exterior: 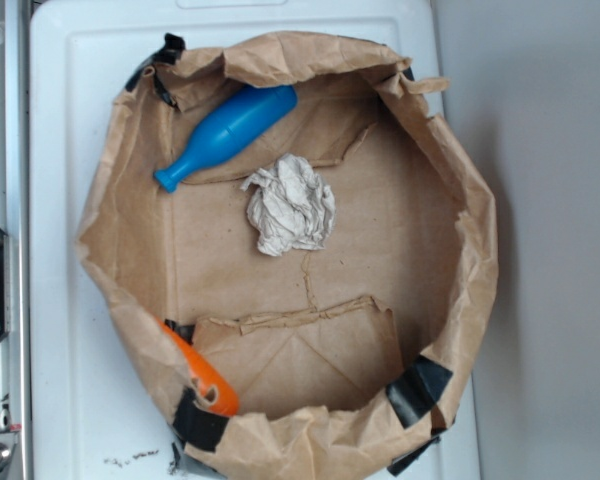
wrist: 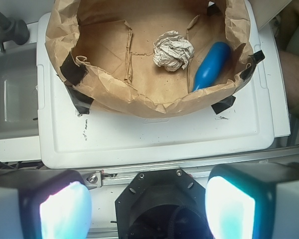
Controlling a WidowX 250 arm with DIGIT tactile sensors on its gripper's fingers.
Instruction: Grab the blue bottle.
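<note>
The gripper stands wide apart and holds nothing; its two pale fingers fill the bottom corners of the wrist view, well back from everything in the task. The blue bottle lies ahead of it and off to the right as the wrist camera frames it, on the floor of the brown paper bag, close against the bag's wall. The crumpled paper ball sits just to the bottle's left from here, near it but apart.

By my reading, the approach has not yet begun: the task is at its start. The next move calls for carrying the gripper forward and rightward over the bag's near rim, then down onto the bottle's wide body, with the jaws turned across its length; the crowding wall leaves little room for the finger on that side.

The exterior view shows what the wrist view does not: the whole blue bottle, narrow neck and flared lip included, and an orange handle tucked against the rim across the bag from it. The gripper itself is absent there. Only the wrist view shows the fingers and the near rim hiding the bottle's lower end
</note>
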